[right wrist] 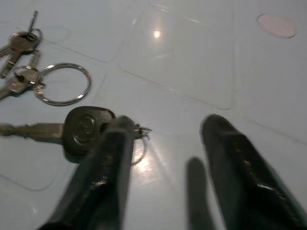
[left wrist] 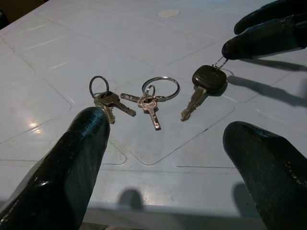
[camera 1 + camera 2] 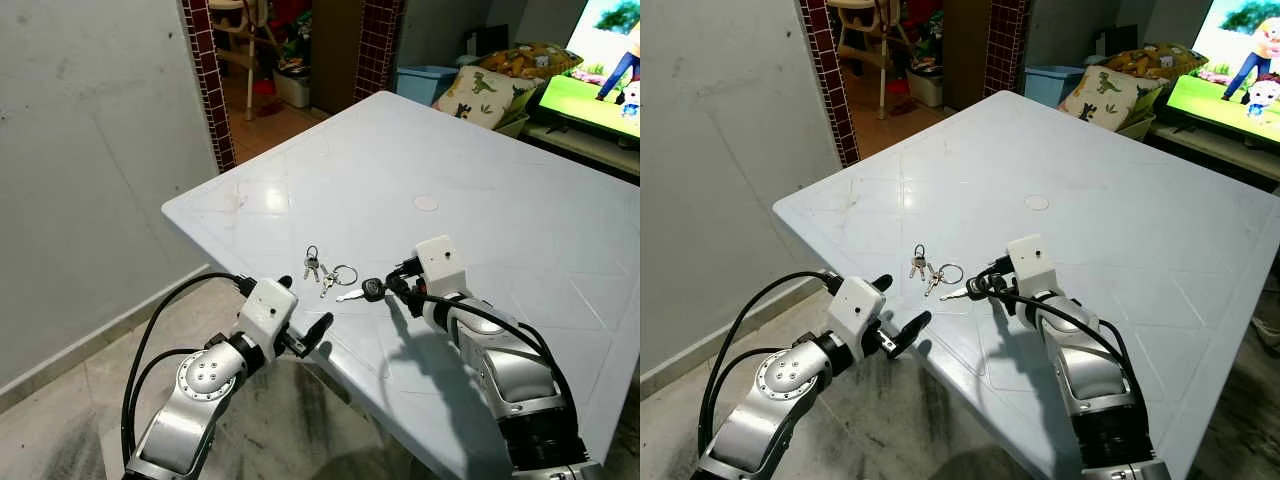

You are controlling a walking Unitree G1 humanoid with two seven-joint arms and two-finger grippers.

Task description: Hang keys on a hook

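Note:
Three sets of keys lie near the front-left edge of a white plastic table point(image 3: 480, 190). A small bunch on a ring point(image 3: 311, 263) is farthest left, a second ring with keys point(image 3: 337, 276) lies beside it, and a black-headed key point(image 3: 366, 291) is on the right. My right gripper point(image 1: 167, 123) is low over the table and open; one finger point(image 1: 112, 153) touches the small wire ring at the head of the black-headed key point(image 1: 86, 128). My left gripper point(image 3: 303, 305) is open at the table's near edge and points at the keys point(image 2: 144, 98) from just short of them.
A pale round disc point(image 3: 426, 203) marks the table's middle. A grey wall point(image 3: 90, 150) stands on the left, with a doorway between brick-tiled pillars point(image 3: 205, 70) behind it. A dinosaur-print cushion point(image 3: 480, 92), a blue bin point(image 3: 425, 80) and a lit TV point(image 3: 600, 60) are beyond the far edge.

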